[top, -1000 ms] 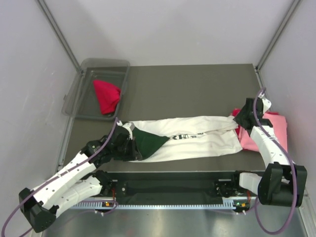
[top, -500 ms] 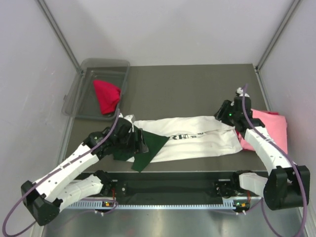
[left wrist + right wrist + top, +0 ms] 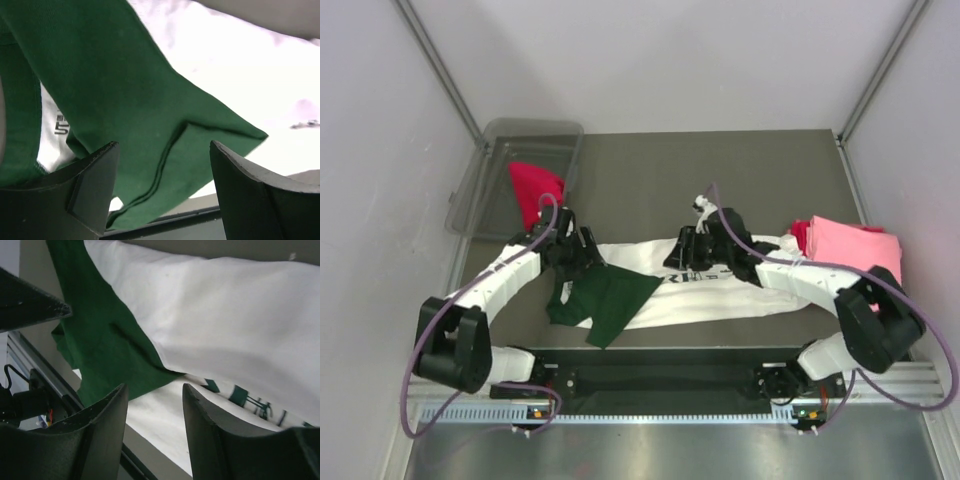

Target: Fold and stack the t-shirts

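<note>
A white t-shirt (image 3: 740, 290) with dark green sleeves and black chest print lies folded into a long strip across the table. Its green sleeve (image 3: 605, 300) spreads toward the near edge. My left gripper (image 3: 590, 258) hovers just over the shirt's left end, open and holding nothing; the left wrist view shows the green sleeve (image 3: 125, 90) below the gripper (image 3: 164, 145). My right gripper (image 3: 675, 258) hangs open over the chest print, with white cloth (image 3: 225, 315) under the gripper (image 3: 154, 387). A pink t-shirt (image 3: 855, 248) lies folded at the right on a red one (image 3: 800, 232). Another red t-shirt (image 3: 535, 192) sits in the bin.
The clear grey plastic bin (image 3: 555, 130) stands at the back left against the wall. A black rail (image 3: 660, 378) with the arm bases runs along the near edge. White walls close in on both sides.
My left gripper opened, let go of the green sleeve and drew back; the sleeve dropped flat. My right arm swung left from the pink t-shirt to the middle of the white one.
</note>
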### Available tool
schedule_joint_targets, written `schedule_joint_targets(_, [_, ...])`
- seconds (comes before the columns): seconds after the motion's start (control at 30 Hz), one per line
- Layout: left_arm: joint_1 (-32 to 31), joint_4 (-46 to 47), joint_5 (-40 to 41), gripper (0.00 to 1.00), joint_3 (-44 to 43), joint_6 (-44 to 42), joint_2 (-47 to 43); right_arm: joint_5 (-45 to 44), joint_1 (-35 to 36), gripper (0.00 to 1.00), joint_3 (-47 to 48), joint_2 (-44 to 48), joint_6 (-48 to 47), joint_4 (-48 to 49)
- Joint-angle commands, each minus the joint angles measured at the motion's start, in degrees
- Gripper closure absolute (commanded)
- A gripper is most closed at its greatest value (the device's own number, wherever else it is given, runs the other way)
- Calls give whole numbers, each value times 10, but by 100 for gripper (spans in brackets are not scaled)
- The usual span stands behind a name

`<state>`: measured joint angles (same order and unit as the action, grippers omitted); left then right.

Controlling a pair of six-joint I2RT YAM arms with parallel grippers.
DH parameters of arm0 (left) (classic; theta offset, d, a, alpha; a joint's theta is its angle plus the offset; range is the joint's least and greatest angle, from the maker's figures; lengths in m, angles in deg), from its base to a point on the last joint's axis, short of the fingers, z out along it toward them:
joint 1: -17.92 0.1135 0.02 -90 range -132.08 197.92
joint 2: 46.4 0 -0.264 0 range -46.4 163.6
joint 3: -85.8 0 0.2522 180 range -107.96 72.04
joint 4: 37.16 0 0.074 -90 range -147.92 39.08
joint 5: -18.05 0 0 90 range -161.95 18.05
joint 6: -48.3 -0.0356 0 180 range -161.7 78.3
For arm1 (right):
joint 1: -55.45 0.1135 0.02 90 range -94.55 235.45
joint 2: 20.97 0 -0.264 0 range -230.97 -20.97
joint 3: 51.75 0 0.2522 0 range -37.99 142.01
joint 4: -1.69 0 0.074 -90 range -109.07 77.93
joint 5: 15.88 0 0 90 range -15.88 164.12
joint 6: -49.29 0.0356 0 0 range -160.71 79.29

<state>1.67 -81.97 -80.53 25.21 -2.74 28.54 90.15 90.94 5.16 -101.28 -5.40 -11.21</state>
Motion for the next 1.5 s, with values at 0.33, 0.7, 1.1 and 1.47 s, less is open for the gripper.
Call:
schedule_joint_targets(0.33, [3, 13, 124, 29, -9, 60, 100, 24, 115, 48, 165, -223, -29, 106])
schedule_joint_targets(0.7, [3, 14, 139, 30, -5, 57, 127, 158, 119, 49, 214, -314, -64, 113])
schedule_joint_targets(1.1, [3, -3, 139, 31, -19, 54, 131, 267, 121, 65, 96, -250, -79, 175])
schedule_joint_targets(1.47, [3, -10, 161, 32, -31, 36, 126, 229, 120, 69, -132, -14, -111, 122])
